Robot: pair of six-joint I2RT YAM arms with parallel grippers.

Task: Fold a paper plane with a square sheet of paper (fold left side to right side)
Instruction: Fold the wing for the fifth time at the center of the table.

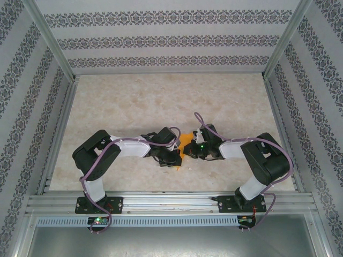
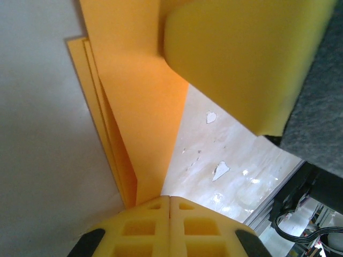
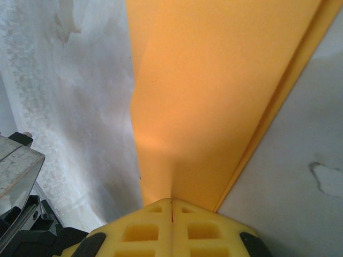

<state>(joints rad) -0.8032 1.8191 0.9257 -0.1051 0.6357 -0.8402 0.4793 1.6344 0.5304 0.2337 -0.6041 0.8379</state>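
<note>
Meeting point: two black robot arms close in on one folded piece of thin, bright orange paper point(image 1: 183, 142) at the middle of the pale marbled worktop point(image 1: 161, 101), near its near edge.
Risk, tearing: with both grippers on so small a piece, any pull apart or uneven lift would likely rip the orange paper or drag the crease off line.
Risk, slipping: the stacked layers fan slightly at one edge in the left wrist view; a loose nip could let them slide and spoil the symmetry.
Risk, collision: a yellow foam pad point(image 2: 241, 59), probably the other arm's finger, hangs just beside the left gripper point(image 2: 170, 206), so a small sideways move could knock the two together.
Paper and jaws: the orange paper point(image 2: 139, 107) lies between the two wrists, running away from each set of fingertips.
Left jaws: nearly closed, fingers just short of touching. The folded corner meets the tip of one finger; whether it is nipped or only pressed, I cannot tell.
Right jaws: the right gripper point(image 3: 171, 206) is closed, and the orange paper point(image 3: 214, 80) narrows straight into the seam between the fingers, seemingly pinched there.
</note>
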